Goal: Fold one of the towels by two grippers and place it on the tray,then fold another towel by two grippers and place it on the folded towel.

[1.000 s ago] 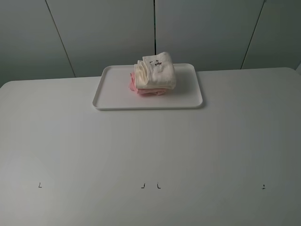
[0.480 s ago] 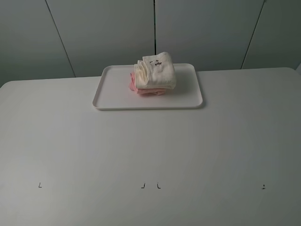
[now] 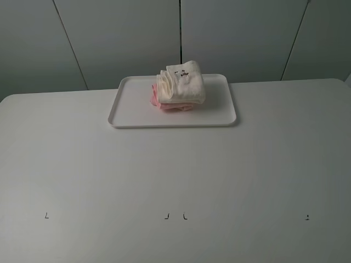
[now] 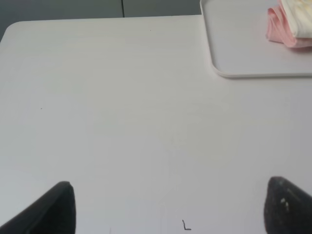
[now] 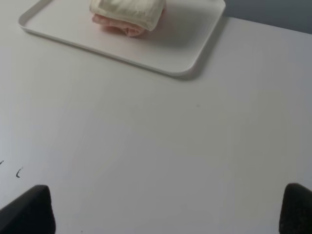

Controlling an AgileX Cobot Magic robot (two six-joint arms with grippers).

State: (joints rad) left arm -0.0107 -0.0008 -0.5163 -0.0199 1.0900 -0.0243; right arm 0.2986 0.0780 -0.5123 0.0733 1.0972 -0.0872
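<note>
Setting reads as a robot test lab or staged work cell, not a home; plain white table with rounded far corners fills the view; small black registration marks sit in a row near its front edge, like placement guides; backdrop is flat grey wall panels split by thin dark seams; bare, even lighting; no household furnishing visible.

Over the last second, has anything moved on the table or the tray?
Nothing visibly changed. The cream towel still sits folded on the pink towel on the tray, and both grippers, left and right, stay open over the bare table, holding nothing.
</note>
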